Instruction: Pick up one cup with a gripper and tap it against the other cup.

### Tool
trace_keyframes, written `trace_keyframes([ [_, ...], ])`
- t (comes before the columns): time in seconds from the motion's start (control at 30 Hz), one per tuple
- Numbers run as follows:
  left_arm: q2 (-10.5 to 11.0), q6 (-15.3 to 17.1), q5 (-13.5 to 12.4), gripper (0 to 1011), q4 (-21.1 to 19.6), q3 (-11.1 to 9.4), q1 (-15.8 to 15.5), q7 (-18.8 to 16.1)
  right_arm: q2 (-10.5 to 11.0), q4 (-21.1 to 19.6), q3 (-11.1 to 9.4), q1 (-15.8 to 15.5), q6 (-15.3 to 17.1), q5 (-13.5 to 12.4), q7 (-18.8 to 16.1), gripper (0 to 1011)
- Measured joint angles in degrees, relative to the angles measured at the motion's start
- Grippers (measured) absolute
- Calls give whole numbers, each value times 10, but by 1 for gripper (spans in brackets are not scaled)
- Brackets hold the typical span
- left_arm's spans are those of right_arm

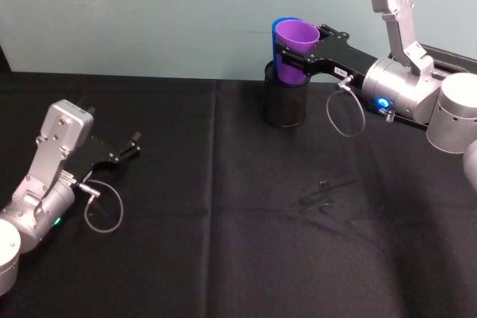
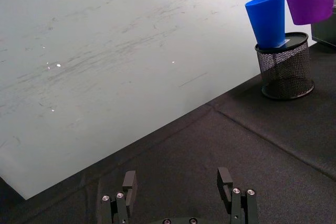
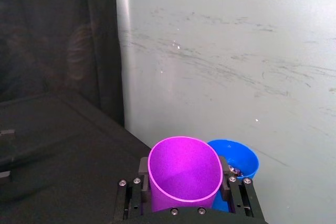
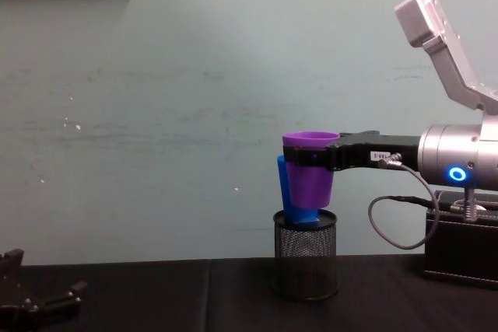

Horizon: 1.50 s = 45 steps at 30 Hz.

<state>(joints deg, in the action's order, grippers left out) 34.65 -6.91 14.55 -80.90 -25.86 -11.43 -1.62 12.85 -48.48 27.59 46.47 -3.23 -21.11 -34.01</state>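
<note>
Left end effector lies nearest, low over the counter on the robot's left. Its fingers are spread wide with nothing between them, and it is well apart from the cups, so I judge it parked out of the working arm's way.

Farther back, the right end effector reaches in from the right, closed on the purple cup. The fingers clamp just under the rim on either side, mouth up. That high grip leaves the cup's lower wall bare, which is probably the part meant to strike.

Right behind it is the blue cup, standing base-down on the upturned mesh holder and leaning a little. The holder props it well above the counter, so the lifted purple cup meets it side on, with no need to come down to the cloth. From the chest the two cups overlap; from the left wrist their walls look just beside each other. I cannot tell whether they are touching.

Beyond them is the pale wall.
</note>
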Motion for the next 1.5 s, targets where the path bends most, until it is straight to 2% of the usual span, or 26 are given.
trace_keyframes([
  [0.6,0,0,0,1005,0,0,0,0,-18,55,-16,23,-19,15,-8,741],
  [1.5,0,0,0,1005,0,0,0,0,-33,75,-31,31,-41,42,-2,741],
])
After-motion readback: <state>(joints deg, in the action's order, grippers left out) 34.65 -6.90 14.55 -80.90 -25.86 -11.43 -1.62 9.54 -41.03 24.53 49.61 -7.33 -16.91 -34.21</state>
